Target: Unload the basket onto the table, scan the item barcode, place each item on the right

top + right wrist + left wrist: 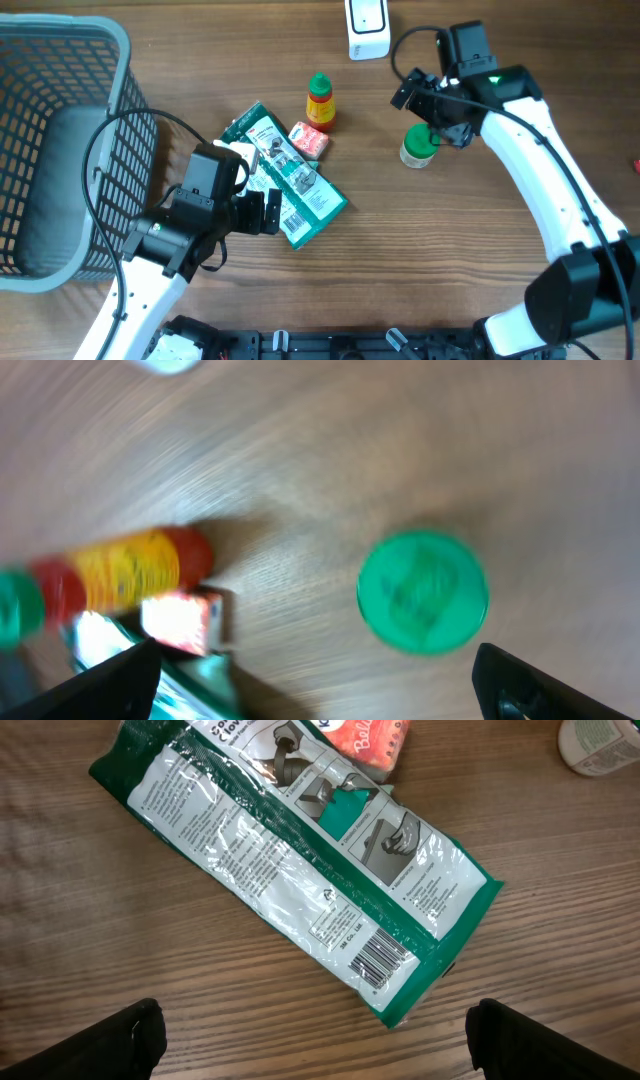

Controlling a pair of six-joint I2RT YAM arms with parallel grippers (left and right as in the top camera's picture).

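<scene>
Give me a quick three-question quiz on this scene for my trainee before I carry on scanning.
1. True or false: the left gripper is shut on the flat green-and-white plastic package.
2. What sits just under the open right gripper? A grey mesh basket; B white jar with round green lid; C small red carton.
3. Fill in: the package's black barcode faces ___ (up or down).
Key: 1 false, its jaws stand open; 2 B; 3 up.

Green-and-white packet (300,870), green-lidded jar (423,592)
</scene>
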